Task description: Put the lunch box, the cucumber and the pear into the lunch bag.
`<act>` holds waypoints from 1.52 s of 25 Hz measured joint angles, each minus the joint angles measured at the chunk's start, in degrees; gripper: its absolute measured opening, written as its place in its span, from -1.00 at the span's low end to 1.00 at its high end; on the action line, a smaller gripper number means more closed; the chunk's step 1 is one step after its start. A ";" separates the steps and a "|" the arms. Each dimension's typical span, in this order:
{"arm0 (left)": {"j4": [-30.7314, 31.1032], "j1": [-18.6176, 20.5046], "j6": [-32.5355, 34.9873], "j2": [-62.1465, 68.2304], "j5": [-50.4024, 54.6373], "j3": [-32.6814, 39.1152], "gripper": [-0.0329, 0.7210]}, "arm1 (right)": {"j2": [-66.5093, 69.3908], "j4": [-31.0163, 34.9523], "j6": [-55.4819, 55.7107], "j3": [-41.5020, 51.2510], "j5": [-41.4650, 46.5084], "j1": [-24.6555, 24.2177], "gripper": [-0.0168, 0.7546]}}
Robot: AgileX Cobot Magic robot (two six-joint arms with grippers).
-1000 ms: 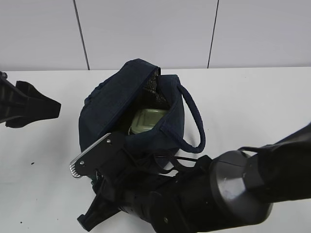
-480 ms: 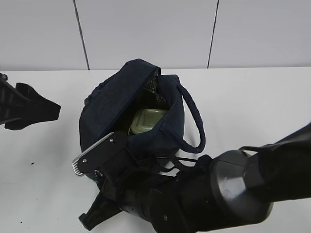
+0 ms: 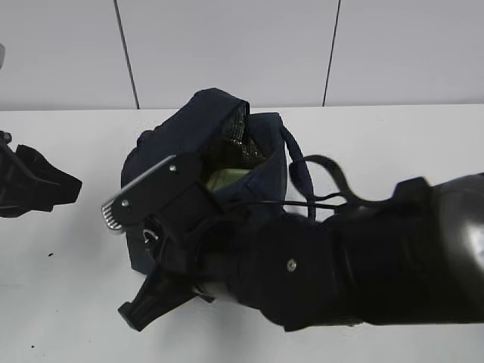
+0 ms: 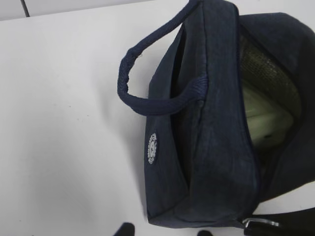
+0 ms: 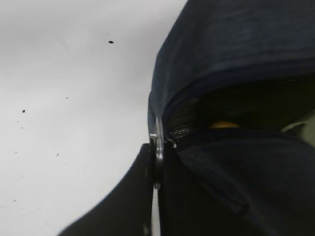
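**Packing seems almost finished**

The large dark navy fabric lunch bag (image 3: pixel 204 174) is standing open on the white tabletop (image 3: pixel 393 144). The pale sage-green lidded lunch box (image 4: pixel 263 120) is lying inside it. A small yellow patch (image 5: pixel 224 125) is showing deep in the opening, probably the pear. The cucumber is not visible anywhere, so I cannot say if it is packed.

The right gripper (image 5: pixel 156 162) is pinching the metal ring pull (image 5: pixel 158 147) of the zipper at the bag's corner. The left gripper (image 3: pixel 34 185) is waiting well apart; whether its fingers are released, I cannot tell.
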 joint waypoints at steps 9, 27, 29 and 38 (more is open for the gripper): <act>-3.13 -0.07 6.78 0.00 -3.62 0.32 -0.15 | -6.03 29.05 -35.72 -1.36 -3.13 0.00 -0.94; -41.36 -0.19 66.50 11.10 -13.19 7.03 0.08 | -6.28 47.90 -55.37 -7.06 -6.77 0.00 -0.94; -43.92 -0.19 68.95 13.01 -13.59 7.03 0.08 | -6.28 47.98 -55.51 -7.06 -6.77 0.00 -0.94; -52.03 -0.19 77.33 20.97 -9.77 3.67 -0.30 | -6.28 48.24 -55.60 -7.06 -6.77 0.00 -0.94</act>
